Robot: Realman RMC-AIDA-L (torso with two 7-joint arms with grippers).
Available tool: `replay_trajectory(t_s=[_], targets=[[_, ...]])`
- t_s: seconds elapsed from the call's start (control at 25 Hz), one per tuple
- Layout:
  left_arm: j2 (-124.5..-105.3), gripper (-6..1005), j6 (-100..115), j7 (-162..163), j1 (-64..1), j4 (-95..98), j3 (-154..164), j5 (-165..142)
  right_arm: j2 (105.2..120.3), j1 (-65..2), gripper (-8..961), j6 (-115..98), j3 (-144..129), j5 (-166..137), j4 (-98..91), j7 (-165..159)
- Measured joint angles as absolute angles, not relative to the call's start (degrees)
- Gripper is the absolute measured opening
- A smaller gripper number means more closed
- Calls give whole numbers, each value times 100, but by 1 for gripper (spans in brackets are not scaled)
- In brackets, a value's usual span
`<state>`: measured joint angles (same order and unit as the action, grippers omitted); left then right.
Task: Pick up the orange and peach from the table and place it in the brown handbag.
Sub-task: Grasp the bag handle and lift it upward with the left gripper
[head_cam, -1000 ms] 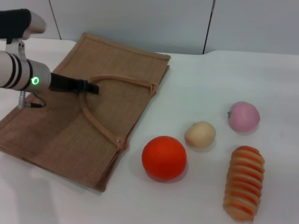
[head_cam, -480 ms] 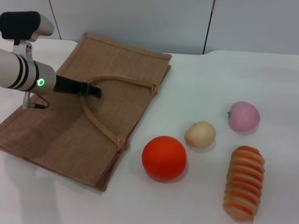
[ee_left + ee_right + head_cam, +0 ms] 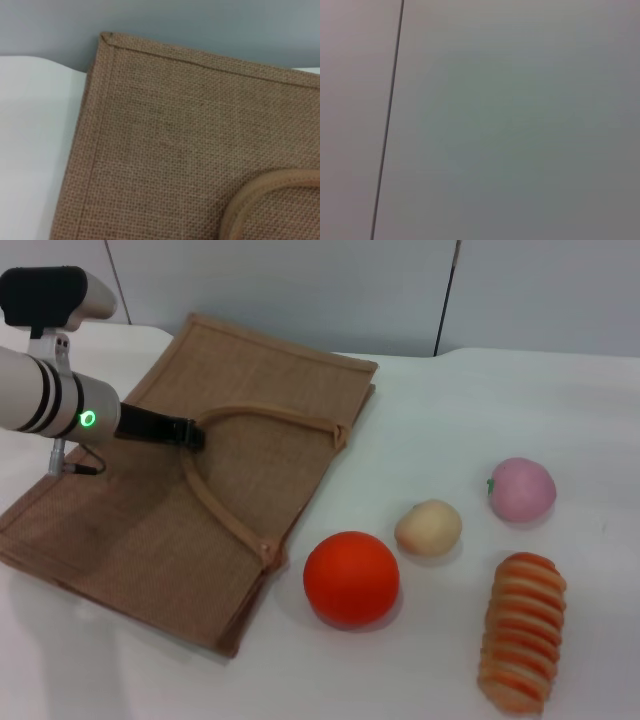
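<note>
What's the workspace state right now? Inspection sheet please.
Surface: white table, fruits and bag on it.
Job's things: brown handbag lying flat, upper handle lying on it; orange and peach on the table beside it, neither bagged.
Clutter: beige round fruit between orange and peach; striped loaf nearest the robot.
Grippers: left gripper closing on the handle, over the bag; right gripper not in view.
Cables: thin lead under the left wrist.
Surroundings: grey wall panels.
</note>
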<state>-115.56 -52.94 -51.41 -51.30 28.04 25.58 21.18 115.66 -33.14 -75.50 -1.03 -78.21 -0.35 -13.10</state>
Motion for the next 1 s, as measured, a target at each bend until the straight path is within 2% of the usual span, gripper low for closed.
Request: replay_trajectory(t_s=[0.2, 0.4, 0.72, 1.0], targets=[[-11558, 276, -5291, -5092, -5104, 2803, 2558, 2118, 11566, -3313, 666, -7551, -109, -7821, -35, -1310], [-11562, 143, -5212, -5088, -5092, 2803, 2511, 2168, 11566, -3315, 666, -7554, -114, -7829, -35, -1313], [-11620, 127, -5002, -5340, -5029, 2798, 2489, 2642, 11566, -3320, 665, -7557, -116, -7850, -35, -1316], [-11623, 125, -5384, -6714, -4670, 2680, 2487, 4625, 11561, -3320, 665, -7557, -415, -7859, -47, -1423]])
